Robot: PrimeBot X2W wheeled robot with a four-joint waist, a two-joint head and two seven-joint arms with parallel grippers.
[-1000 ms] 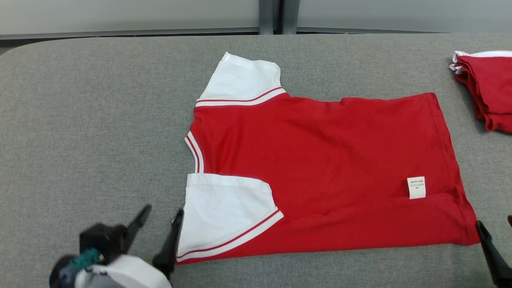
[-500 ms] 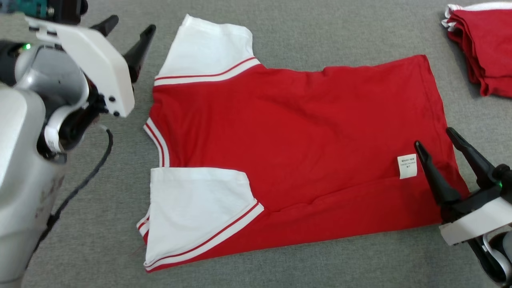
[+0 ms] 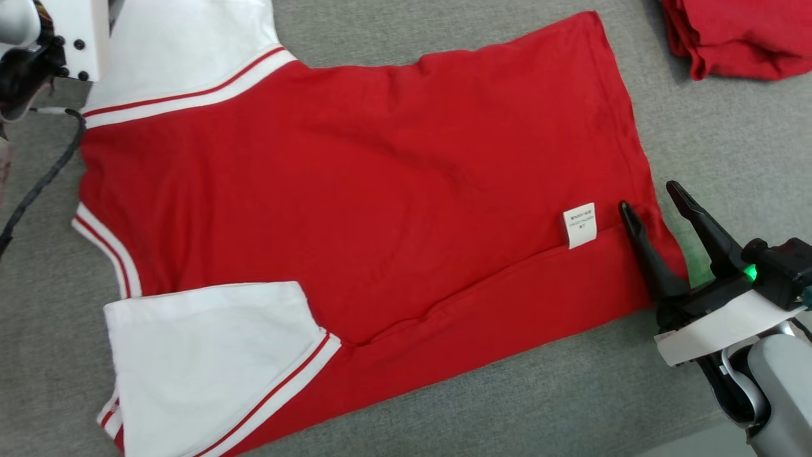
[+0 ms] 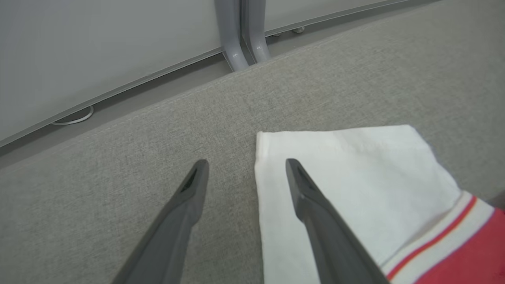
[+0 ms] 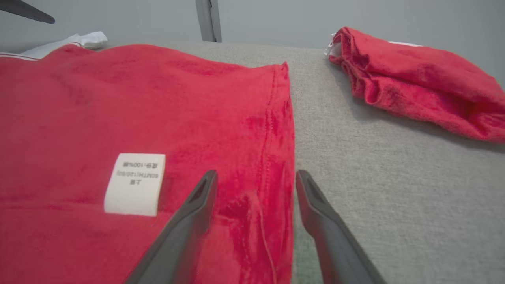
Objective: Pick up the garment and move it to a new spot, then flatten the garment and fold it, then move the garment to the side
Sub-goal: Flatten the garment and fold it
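The garment (image 3: 380, 178), a red shirt with white sleeves, lies flat on the grey table (image 3: 729, 139), its near long edge folded over by a white label (image 3: 580, 225). My right gripper (image 3: 648, 198) hovers open at the hem's near corner. In the right wrist view the right gripper (image 5: 256, 173) straddles the red hem (image 5: 282, 130), one finger over the cloth beside the label (image 5: 135, 183). The left arm's white housing (image 3: 70, 38) shows at the head view's top left. My left gripper (image 4: 246, 162) is open astride the outer edge of the far white sleeve (image 4: 347, 177).
A second red garment (image 3: 736, 38), loosely folded, lies at the table's far right, also seen in the right wrist view as a red pile (image 5: 414, 79). The table's far edge (image 4: 158, 106) runs just beyond the left gripper, with a grey wall and post (image 4: 240, 35) behind.
The head camera has dipped closer to the table. My left gripper went from beside the near sleeve to the far sleeve. My right gripper came in from off the hem corner to over it.
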